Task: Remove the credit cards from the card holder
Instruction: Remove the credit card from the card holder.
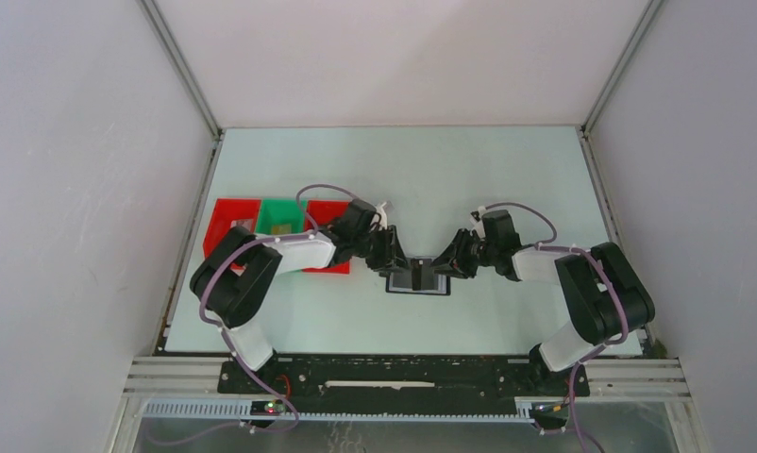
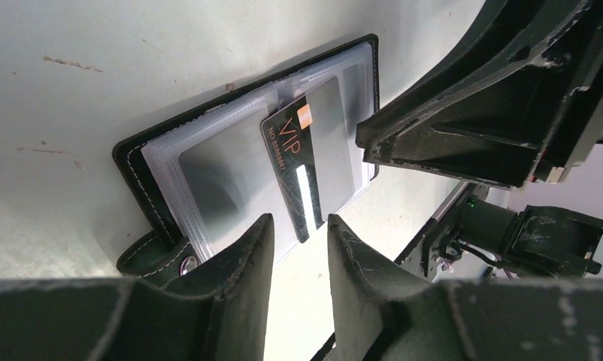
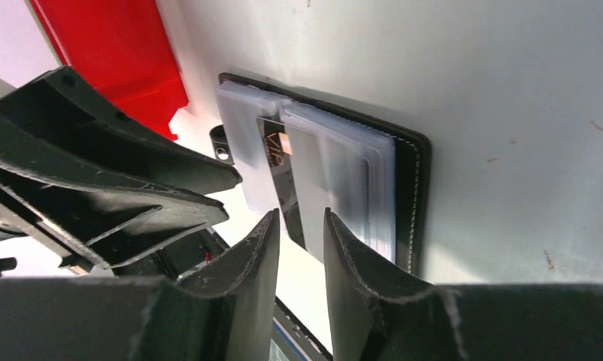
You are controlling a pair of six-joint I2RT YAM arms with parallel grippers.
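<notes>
Soft, even light is filling the overhead view, brightening the pale table (image 1: 507, 179) and leaving only faint shadows beneath the arms (image 1: 252, 274). In the wrist views, the card holder (image 2: 133, 164) is casting a narrow dark shadow along its edge, its clear sleeves (image 2: 216, 165) are showing a dull sheen, and the left gripper (image 2: 300, 226), near the lens, is looking slightly soft.

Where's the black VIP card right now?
In the left wrist view, the black card pokes out near the middle of the open card holder, right in front of the left gripper.
</notes>
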